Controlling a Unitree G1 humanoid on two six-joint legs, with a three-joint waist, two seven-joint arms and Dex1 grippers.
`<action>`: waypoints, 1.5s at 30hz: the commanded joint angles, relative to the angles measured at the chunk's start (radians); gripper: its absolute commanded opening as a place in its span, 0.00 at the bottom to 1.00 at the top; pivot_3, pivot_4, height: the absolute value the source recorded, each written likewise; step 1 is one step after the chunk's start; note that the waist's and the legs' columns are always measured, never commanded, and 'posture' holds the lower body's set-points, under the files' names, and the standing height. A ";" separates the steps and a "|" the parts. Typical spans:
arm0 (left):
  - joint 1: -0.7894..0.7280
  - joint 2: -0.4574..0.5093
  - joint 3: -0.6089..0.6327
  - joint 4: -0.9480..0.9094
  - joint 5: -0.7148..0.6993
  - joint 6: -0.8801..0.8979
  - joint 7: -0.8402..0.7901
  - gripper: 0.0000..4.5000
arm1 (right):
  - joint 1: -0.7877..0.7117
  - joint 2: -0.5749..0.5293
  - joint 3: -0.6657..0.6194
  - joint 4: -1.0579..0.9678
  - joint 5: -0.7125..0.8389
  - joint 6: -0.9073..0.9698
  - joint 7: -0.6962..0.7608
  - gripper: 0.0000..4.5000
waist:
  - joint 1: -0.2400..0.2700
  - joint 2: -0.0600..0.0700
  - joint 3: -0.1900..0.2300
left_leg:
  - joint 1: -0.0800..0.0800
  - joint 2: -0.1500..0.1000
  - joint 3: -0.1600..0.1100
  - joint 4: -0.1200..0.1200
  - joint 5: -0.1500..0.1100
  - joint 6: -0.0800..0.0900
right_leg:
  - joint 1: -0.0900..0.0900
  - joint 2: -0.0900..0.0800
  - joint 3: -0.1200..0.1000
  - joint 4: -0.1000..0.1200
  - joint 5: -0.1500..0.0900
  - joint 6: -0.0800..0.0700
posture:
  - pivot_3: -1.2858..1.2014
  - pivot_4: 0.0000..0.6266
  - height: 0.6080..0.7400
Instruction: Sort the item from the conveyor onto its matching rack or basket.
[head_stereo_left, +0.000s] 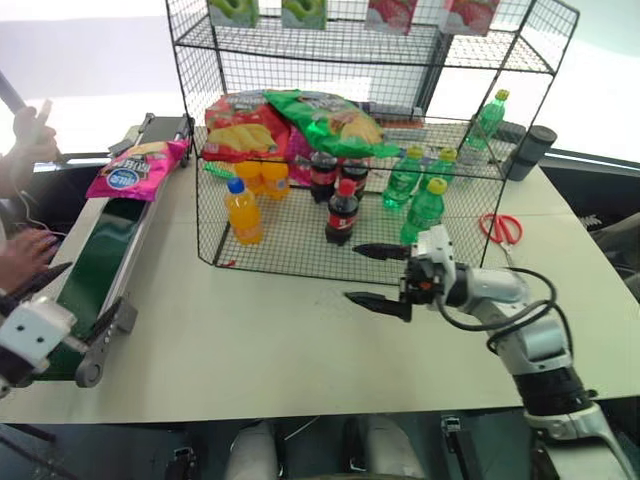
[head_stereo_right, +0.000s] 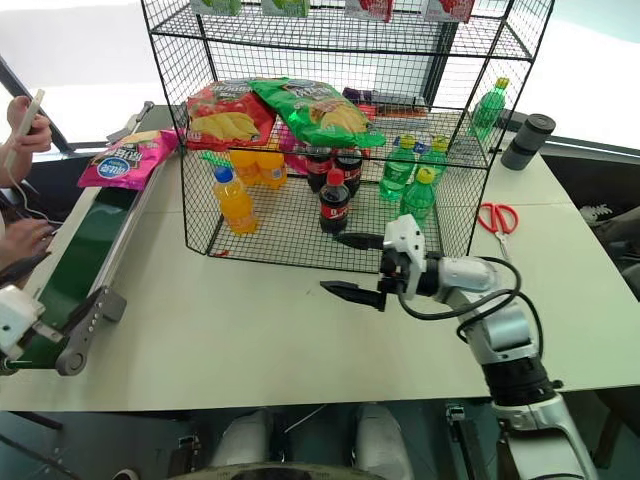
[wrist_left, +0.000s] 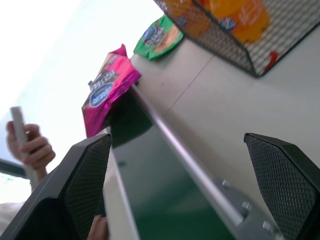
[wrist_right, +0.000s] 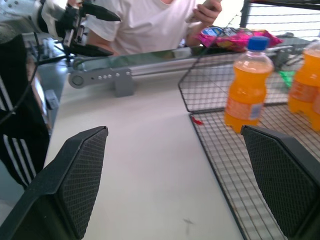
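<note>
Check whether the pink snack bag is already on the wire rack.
No, the pink snack bag lies on the far end of the green conveyor belt, beside the black wire rack.

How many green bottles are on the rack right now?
4: three green bottles clustered at the rack's bottom tier, right side; one further back right. Others may be hidden behind.

Bright daylight floods in from the top of the head views, bleaching the background white. The table (head_stereo_left: 300, 340) is evenly lit with soft, faint shadows. Both wrist views look hazy, the left one's upper left washed out by glare.
</note>
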 joint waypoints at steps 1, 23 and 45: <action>0.028 0.031 0.066 0.037 0.091 -0.094 0.101 1.00 | -0.017 0.009 0.014 -0.048 0.038 0.027 0.027 0.99 | 0.006 0.000 0.000 | 0.000 0.000 0.000 0.000 0.000 0.000 | -0.002 0.000 0.000 0.000 0.000 0.000 | 0.52 0.24 0.90; 0.048 0.171 0.019 0.170 0.285 -0.150 0.332 1.00 | 0.012 0.076 -0.035 -0.084 0.126 0.011 0.020 0.99 | 0.001 -0.002 -0.001 | 0.000 0.000 0.002 0.000 -0.001 0.001 | -0.004 -0.003 -0.001 0.001 0.000 0.000 | 0.52 0.24 0.90; 0.020 0.158 -0.095 0.144 0.227 -0.073 0.281 1.00 | 0.001 0.054 -0.059 -0.077 0.085 0.027 -0.023 0.99 | 0.001 -0.002 -0.001 | 0.000 0.000 0.002 0.000 -0.001 0.001 | -0.004 -0.003 -0.001 0.001 0.000 0.000 | 0.52 0.24 0.90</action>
